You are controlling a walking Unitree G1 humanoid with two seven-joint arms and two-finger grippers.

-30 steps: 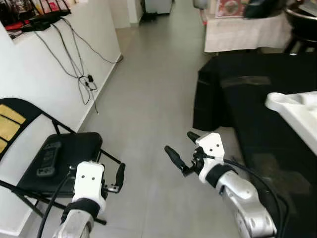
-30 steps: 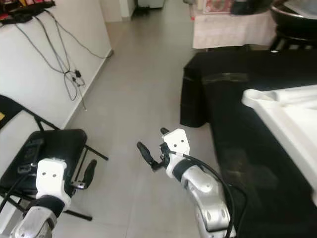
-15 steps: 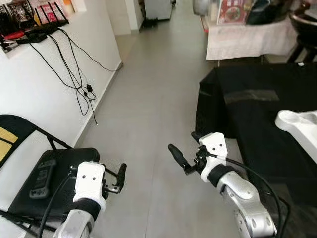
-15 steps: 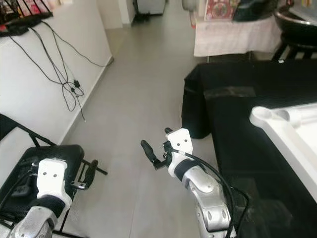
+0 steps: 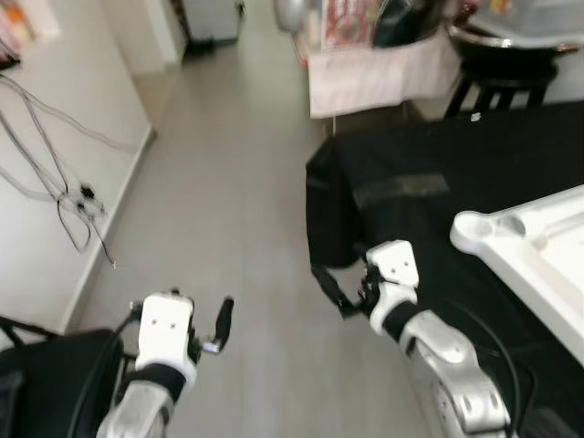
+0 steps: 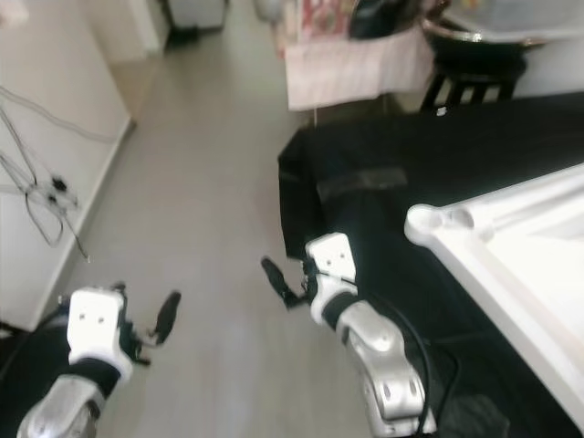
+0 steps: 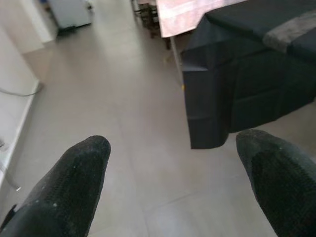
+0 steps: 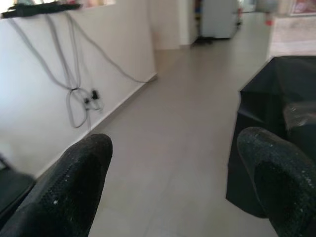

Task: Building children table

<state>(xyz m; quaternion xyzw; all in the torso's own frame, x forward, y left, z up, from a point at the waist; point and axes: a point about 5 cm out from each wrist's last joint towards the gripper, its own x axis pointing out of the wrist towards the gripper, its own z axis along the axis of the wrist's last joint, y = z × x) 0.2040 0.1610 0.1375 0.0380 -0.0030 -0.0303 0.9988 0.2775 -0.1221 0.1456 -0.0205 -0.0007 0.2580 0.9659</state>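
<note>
I see the white table top (image 6: 511,246) at the right edge of the frame, lying on a black cloth (image 5: 429,182), its long side running toward the lower right. Open grey floor (image 5: 219,201) fills the centre. My left gripper (image 7: 170,187) and right gripper (image 8: 173,182) both hover, fingers apart, holding nothing.

Layout relative to the covered block (image 5: 438,182). Floor (image 5: 219,182) lies to its left and runs back past it. Wall (image 5: 55,201) bounds the floor's far left, with cables (image 5: 64,182) hanging against it. Tabletop (image 5: 538,246) rests on the block's right part. Draped table (image 5: 383,78) stands behind the block. Both tools are held over the floor, left tool (image 5: 214,328) well left of the block, right tool (image 5: 342,292) beside the block's left edge.
</note>
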